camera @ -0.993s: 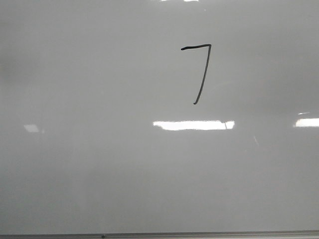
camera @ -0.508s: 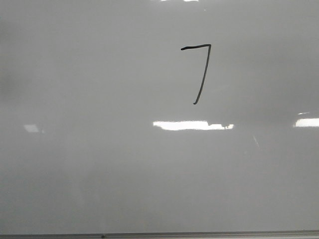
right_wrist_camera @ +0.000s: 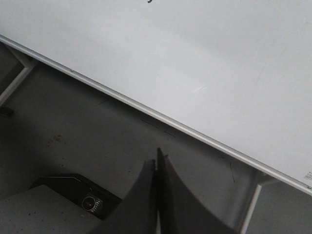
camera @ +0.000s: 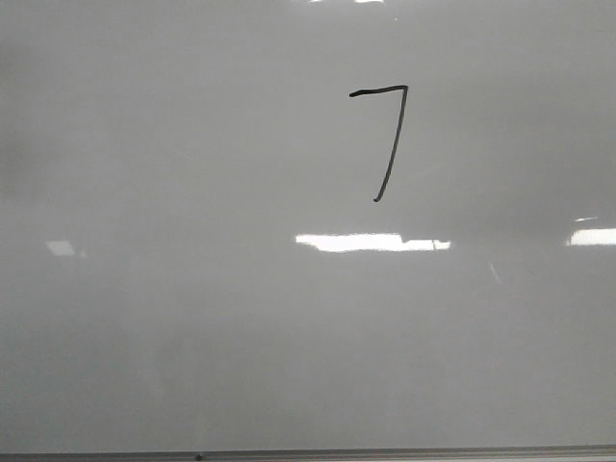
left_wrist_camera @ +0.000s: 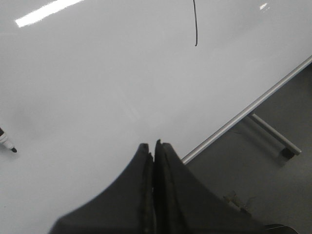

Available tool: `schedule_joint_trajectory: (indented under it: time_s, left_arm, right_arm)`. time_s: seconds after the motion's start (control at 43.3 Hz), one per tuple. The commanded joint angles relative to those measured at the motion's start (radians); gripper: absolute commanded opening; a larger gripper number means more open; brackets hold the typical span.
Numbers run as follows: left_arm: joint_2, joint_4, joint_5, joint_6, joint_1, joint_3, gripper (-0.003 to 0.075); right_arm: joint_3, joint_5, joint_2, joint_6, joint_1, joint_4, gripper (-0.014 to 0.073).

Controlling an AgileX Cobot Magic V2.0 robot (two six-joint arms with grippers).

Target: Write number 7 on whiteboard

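The number 7 (camera: pixel 390 135) is drawn in thin black marker on the upper right-of-centre part of the whiteboard (camera: pixel 192 318), which fills the front view. The lower end of its downstroke shows in the left wrist view (left_wrist_camera: pixel 195 24). My left gripper (left_wrist_camera: pixel 154 145) is shut and empty, over the whiteboard (left_wrist_camera: pixel 97 87) near its metal edge. My right gripper (right_wrist_camera: pixel 157 158) is shut and empty, off the whiteboard (right_wrist_camera: pixel 204 53), over the grey floor. Neither gripper shows in the front view.
A marker tip (left_wrist_camera: pixel 7 142) lies on the board at the edge of the left wrist view. The board's thin metal edge (camera: pixel 308 452) runs along the bottom. Stand legs (left_wrist_camera: pixel 273 135) and a dark base (right_wrist_camera: pixel 83 197) sit on the floor.
Nothing on the board has moved; only the light reflection below the 7 has shifted slightly.
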Motion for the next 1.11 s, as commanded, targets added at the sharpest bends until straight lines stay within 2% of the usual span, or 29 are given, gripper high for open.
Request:
schedule_joint_trajectory:
  time_s: [0.0,0.323,0.439,0.577,0.785,0.97,1.085]
  left_arm:
    - [0.002,-0.004,-0.062,-0.001,-0.007,-0.028,-0.0021]
    - [-0.003,-0.004,-0.067,-0.001,-0.007,-0.024,-0.0021]
    - [-0.051,0.032,-0.100,0.025,0.056,0.004,-0.0020]
    - [-0.168,0.050,-0.273,0.025,0.204,0.140,-0.0020]
    - [-0.382,0.011,-0.620,0.023,0.390,0.482,-0.0021]
    - [-0.557,-0.014,-0.782,0.021,0.485,0.714,-0.0021]
    - [-0.632,-0.014,-0.821,0.020,0.518,0.798,-0.0021]
  right_arm:
    - [-0.023,-0.047,0.007,-0.004,-0.004,-0.007,-0.0118]
    - [-0.023,-0.047,0.007,-0.004,-0.004,-0.007,-0.0118]
    - [-0.023,-0.047,0.007,-0.004,-0.004,-0.007,-0.0118]
    - [-0.023,-0.047,0.007,-0.004,-0.004,-0.007,-0.0118]
    - [-0.023,-0.047,0.007,-0.004,-0.004,-0.007,-0.0118]
    - [-0.023,-0.047,0.007,-0.004,-0.004,-0.007,-0.0118]
    - [-0.023,-0.047,0.007,-0.004,-0.004,-0.007,-0.0118]
